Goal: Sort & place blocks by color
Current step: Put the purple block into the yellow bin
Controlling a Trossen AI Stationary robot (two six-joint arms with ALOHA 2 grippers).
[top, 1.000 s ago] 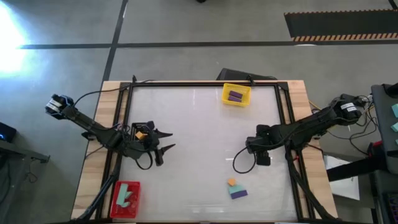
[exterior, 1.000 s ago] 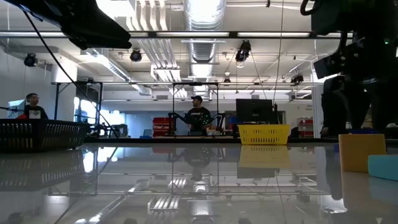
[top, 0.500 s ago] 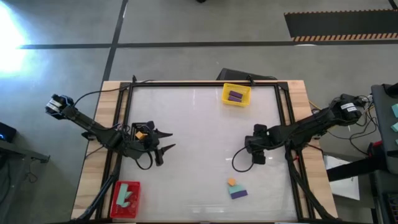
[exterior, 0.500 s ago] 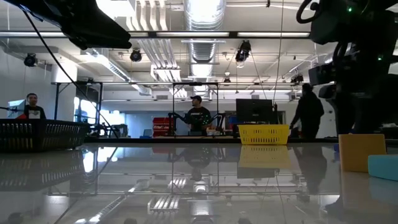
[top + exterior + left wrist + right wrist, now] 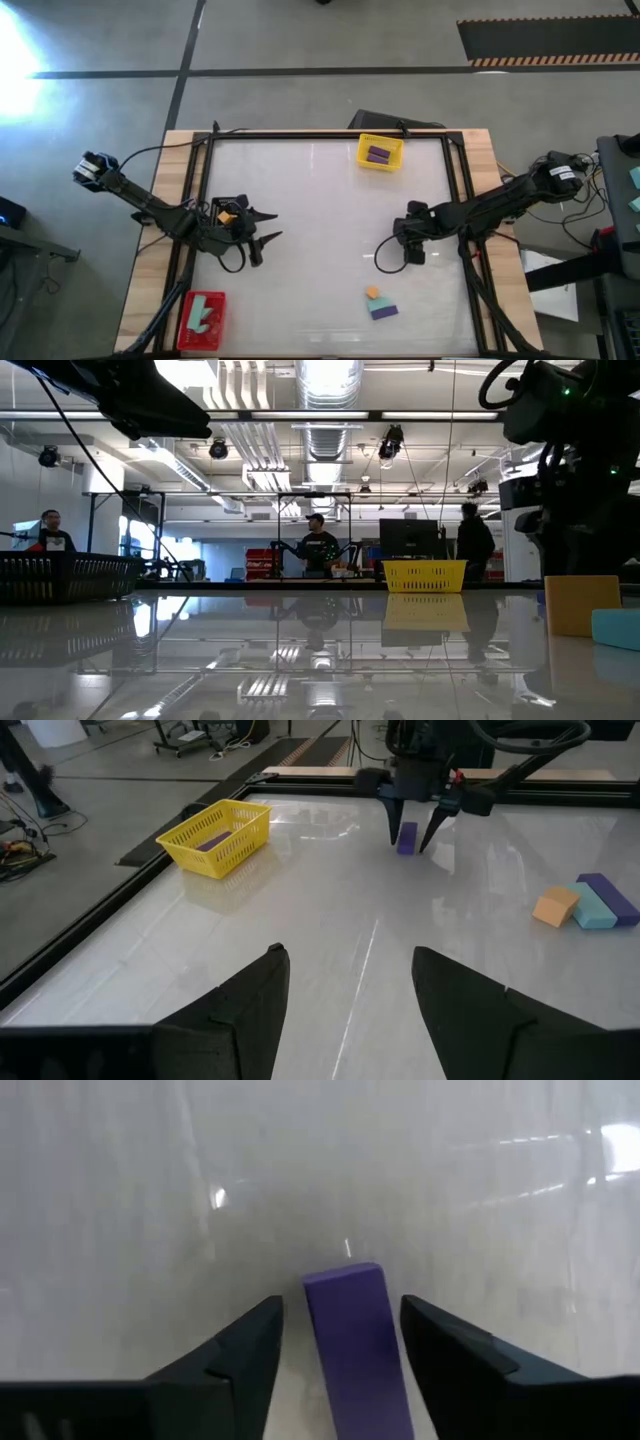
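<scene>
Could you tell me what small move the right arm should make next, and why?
Probably close the right gripper on the small purple bar block. In the right wrist view that block lies between the open fingers, with gaps on both sides, so it is framed but not yet held. The left wrist view shows the fingers straddling it on the white table.

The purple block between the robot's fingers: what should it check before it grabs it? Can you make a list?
1. Purple block sits between the right gripper's fingers: ok.
2. Fingers not yet touching the block, gaps on both sides: ok.
3. Block lies on the table, away from other blocks: ok.
4. Yellow tray has room beside its two purple pieces: ok.
5. Left gripper open, waiting far from the right arm: ok.
6. Finger depth enough for a firm grip: cannot tell.
</scene>
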